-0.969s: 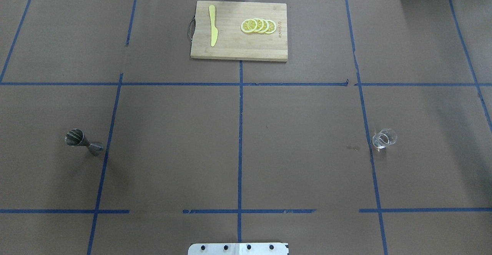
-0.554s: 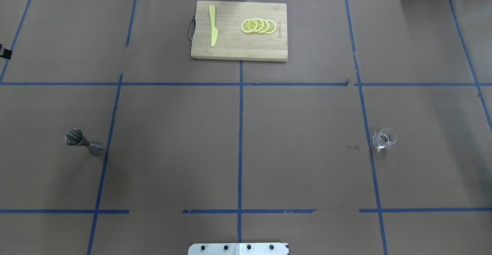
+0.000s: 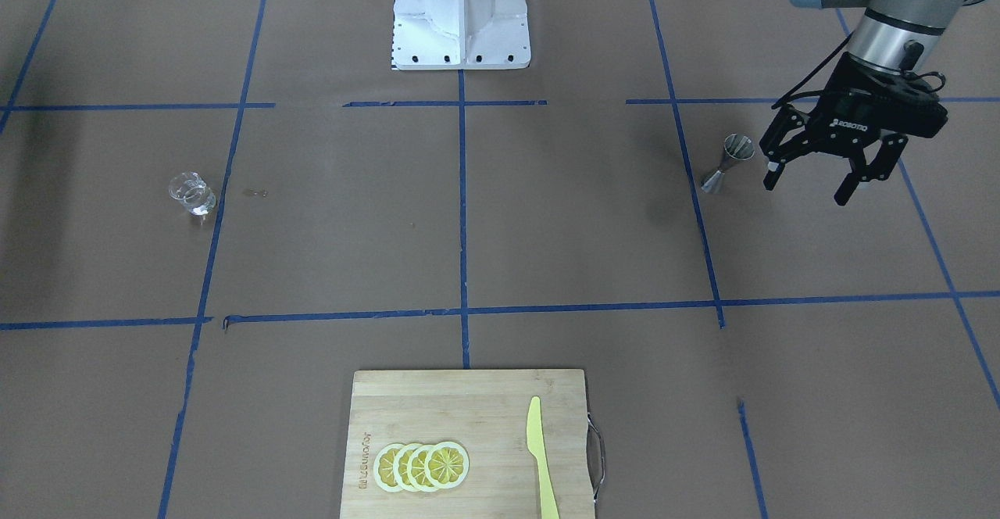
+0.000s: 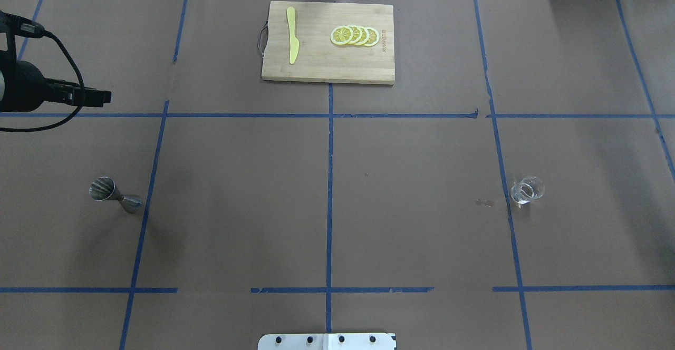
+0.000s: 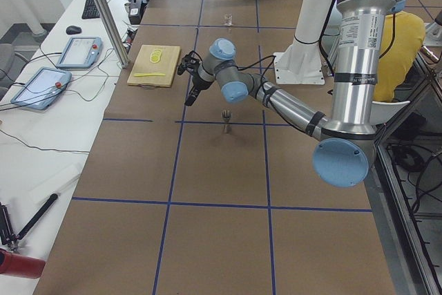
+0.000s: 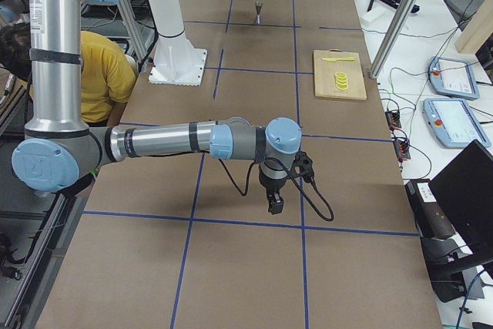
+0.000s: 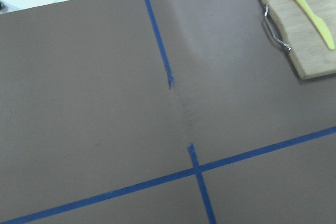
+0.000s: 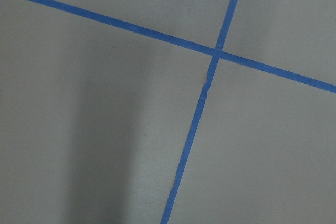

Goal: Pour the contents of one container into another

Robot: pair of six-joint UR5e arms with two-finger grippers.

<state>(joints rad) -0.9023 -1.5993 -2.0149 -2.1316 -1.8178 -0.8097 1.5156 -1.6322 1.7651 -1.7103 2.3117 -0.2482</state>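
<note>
Facing the robot, the left hand (image 3: pixel 808 183) hangs wide and empty near the upright jigger (image 3: pixel 728 161), not touching it. The glass cup (image 3: pixel 191 193) stands well apart on the desk (image 3: pixel 547 230).

From overhead, the jigger (image 4: pixel 113 194) stands left and the cup (image 4: pixel 527 190) right.

From the right end, the right hand (image 6: pixel 275 204) points down over the desk. I cannot tell whether it is wide or narrow.

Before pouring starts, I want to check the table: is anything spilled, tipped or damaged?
A small dark stain marks the paper beside the glass cup, possibly spilled drops. The glass cup and the jigger both stand upright.
</note>
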